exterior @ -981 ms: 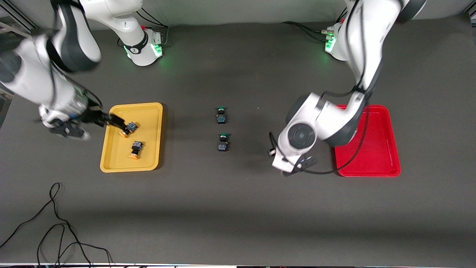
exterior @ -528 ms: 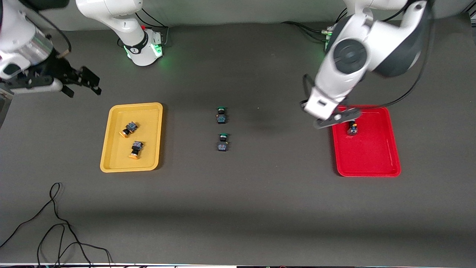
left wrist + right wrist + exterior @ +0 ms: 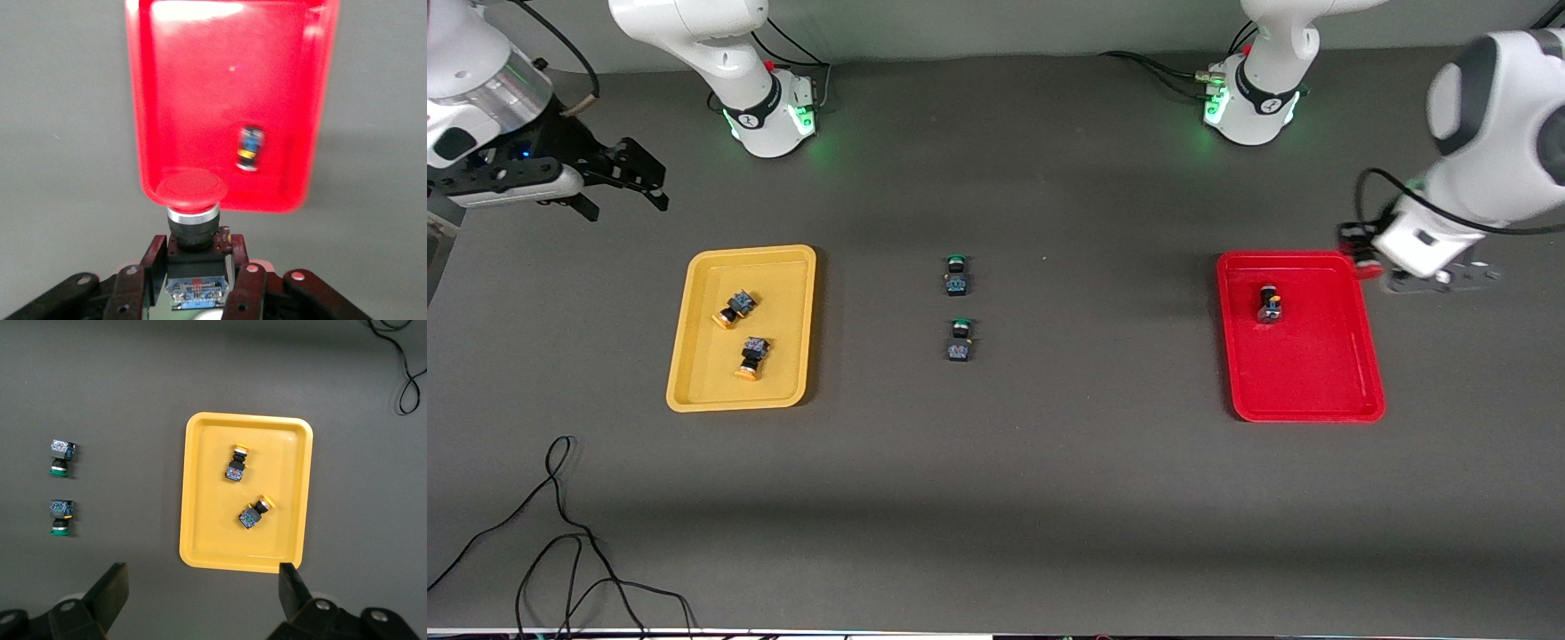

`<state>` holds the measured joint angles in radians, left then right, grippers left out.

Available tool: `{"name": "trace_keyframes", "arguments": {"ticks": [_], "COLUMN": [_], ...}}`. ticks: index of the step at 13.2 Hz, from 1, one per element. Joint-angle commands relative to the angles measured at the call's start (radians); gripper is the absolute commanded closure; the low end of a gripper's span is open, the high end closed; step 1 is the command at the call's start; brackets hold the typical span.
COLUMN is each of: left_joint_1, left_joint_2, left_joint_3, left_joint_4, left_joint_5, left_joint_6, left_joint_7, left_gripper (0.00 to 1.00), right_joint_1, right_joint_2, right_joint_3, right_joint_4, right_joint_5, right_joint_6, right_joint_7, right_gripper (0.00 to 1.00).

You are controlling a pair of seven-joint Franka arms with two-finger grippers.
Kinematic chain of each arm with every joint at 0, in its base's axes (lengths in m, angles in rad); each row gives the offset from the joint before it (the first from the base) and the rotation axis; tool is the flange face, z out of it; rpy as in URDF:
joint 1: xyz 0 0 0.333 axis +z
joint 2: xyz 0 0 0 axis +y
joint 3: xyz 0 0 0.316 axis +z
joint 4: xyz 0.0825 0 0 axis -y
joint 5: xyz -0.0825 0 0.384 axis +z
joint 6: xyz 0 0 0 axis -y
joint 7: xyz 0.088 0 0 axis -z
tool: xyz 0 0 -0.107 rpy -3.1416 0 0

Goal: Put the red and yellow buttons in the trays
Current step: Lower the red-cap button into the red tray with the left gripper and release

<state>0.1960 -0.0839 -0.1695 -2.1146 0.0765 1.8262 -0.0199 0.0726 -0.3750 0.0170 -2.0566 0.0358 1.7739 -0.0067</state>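
Observation:
My left gripper (image 3: 1362, 251) is shut on a red-capped button (image 3: 193, 200) and holds it over the red tray's (image 3: 1316, 382) corner nearest the left arm's base. Another button (image 3: 1269, 303) lies in that tray; its cap colour does not show. It also shows in the left wrist view (image 3: 249, 148), on the red tray (image 3: 200, 100). Two yellow-capped buttons (image 3: 735, 308) (image 3: 752, 356) lie in the yellow tray (image 3: 783, 293). My right gripper (image 3: 624, 182) is open and empty, up in the air off the yellow tray (image 3: 207, 487), toward the right arm's end.
Two green-capped buttons (image 3: 957, 274) (image 3: 959, 340) lie mid-table, one nearer the front camera. They also show in the right wrist view (image 3: 61, 457) (image 3: 60, 517). A black cable (image 3: 560, 533) loops near the table's front corner at the right arm's end.
The left arm swung from mid-table across the red tray to its corner, carrying the red button. The right gripper left the yellow tray and rose toward the right arm's end.

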Motion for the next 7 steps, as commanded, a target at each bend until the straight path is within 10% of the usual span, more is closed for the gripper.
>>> {"name": "trace_keyframes", "arguments": {"ticks": [1,7], "left_joint_1": [0.052,0.054], "left_joint_2": [0.12,0.453], "left_joint_3": [-0.016,-0.016], "left_joint_4": [-0.004,-0.001], "left_joint_5": [0.032,0.04], "left_joint_6": [0.128,0.52], "left_joint_7": [0.06,0.054], "left_gripper": [1.0,1.0], "right_joint_1": [-0.004,-0.004], "right_joint_2": [0.03,0.03], "right_joint_3": [-0.003,-0.003], "right_joint_4": [0.064,0.067], "right_joint_5": [-0.011,-0.002], "right_joint_6": [-0.054,-0.054], "right_joint_7": [-0.027,-0.039], "right_gripper": [0.0,0.0]}}
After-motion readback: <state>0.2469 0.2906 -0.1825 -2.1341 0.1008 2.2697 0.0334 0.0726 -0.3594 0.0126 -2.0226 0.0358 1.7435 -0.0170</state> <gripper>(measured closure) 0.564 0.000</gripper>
